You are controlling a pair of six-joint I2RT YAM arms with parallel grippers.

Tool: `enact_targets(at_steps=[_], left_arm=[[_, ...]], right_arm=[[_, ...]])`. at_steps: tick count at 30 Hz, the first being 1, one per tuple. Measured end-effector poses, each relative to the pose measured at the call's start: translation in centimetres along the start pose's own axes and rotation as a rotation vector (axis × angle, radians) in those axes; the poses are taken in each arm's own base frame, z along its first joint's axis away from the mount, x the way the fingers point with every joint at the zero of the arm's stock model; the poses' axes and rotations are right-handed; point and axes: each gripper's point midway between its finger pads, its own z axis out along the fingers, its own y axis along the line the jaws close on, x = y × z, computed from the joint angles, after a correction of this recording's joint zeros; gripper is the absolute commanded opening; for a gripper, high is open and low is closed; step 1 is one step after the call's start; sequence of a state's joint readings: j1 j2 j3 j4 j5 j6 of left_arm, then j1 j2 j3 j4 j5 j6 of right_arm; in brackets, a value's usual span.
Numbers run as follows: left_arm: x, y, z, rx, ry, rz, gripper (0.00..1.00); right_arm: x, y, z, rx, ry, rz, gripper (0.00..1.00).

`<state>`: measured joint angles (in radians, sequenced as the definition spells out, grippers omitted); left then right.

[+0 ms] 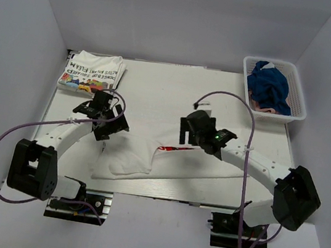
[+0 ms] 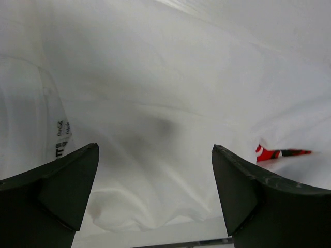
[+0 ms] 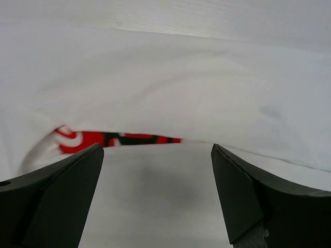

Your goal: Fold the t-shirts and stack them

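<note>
Bright even overhead light; soft shadows; wrist views slightly blurred.

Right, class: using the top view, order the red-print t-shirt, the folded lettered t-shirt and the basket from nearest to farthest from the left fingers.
1. The red-print t-shirt: mid-table, directly beneath the left fingers.
2. The folded lettered t-shirt: far-left corner.
3. The basket: far-right corner, across the table.

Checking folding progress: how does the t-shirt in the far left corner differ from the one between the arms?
The corner t-shirt is folded into a compact rectangle; the middle t-shirt lies spread and rumpled. The corner t-shirt shows black lettering and coloured graphics on top; the middle t-shirt shows only a sliver of red print. Both are white.
</note>
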<state>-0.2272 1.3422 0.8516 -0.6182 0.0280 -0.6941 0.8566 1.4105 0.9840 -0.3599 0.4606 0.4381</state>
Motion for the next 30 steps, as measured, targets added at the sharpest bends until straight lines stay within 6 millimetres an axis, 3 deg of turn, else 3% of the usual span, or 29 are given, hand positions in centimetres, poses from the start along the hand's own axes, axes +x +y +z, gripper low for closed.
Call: enact_targets(at_steps=[4,8,11,14,16,19,22,23,25,28,30], left_arm=[[3.1,-0.6,0.9,0.07,0.092,0.029,1.0],[6.0,-0.5,3.2,0.046,0.212,0.056,1.0],[4.8,-2.0,4.3,0.02,0.239,0.051,1.0],[3.1,-3.4,5.9,-0.051,0.275,0.063,1.0],[0.9,-5.1,7.5,-0.079,0.275,0.085,1.0],[-4.4,-9.7,10.9,-0.041,0.209,0.126,1.0],[-10.7,-16.1,15.1,0.069,0.096,0.171,1.0],[-13.4,-19.4,16.8,0.158,0.033,0.187,1.0],[-16.3,-24.4,19.3,0.356,-0.046,0.198,1.0],[-17.0,-29.3,20.6,0.627,-0.079,0.186,1.0],[-17.1,-31.3,21.0,0.761,-0.094,0.169,1.0]], right_arm=[[0.9,-4.7,3.1,0.07,0.065,0.13,0.9],[1.5,-6.2,6.9,0.082,0.119,0.207,0.9],[3.5,-6.9,9.6,0.059,0.207,0.269,0.9],[2.4,-7.3,10.7,0.007,0.194,0.342,0.9],[2.1,-7.4,11.1,-0.018,0.187,0.373,0.9],[2.3,-7.0,10.6,-0.067,0.169,0.387,0.9],[4.4,-4.8,8.1,-0.15,0.18,0.374,0.9],[5.9,-3.2,6.6,-0.195,0.216,0.35,0.9],[8.4,0.6,3.7,-0.295,0.294,0.258,0.9],[11.6,6.5,-0.5,-0.453,0.402,0.056,0.9],[12.9,8.5,-2.4,-0.539,0.449,-0.032,0.9]])
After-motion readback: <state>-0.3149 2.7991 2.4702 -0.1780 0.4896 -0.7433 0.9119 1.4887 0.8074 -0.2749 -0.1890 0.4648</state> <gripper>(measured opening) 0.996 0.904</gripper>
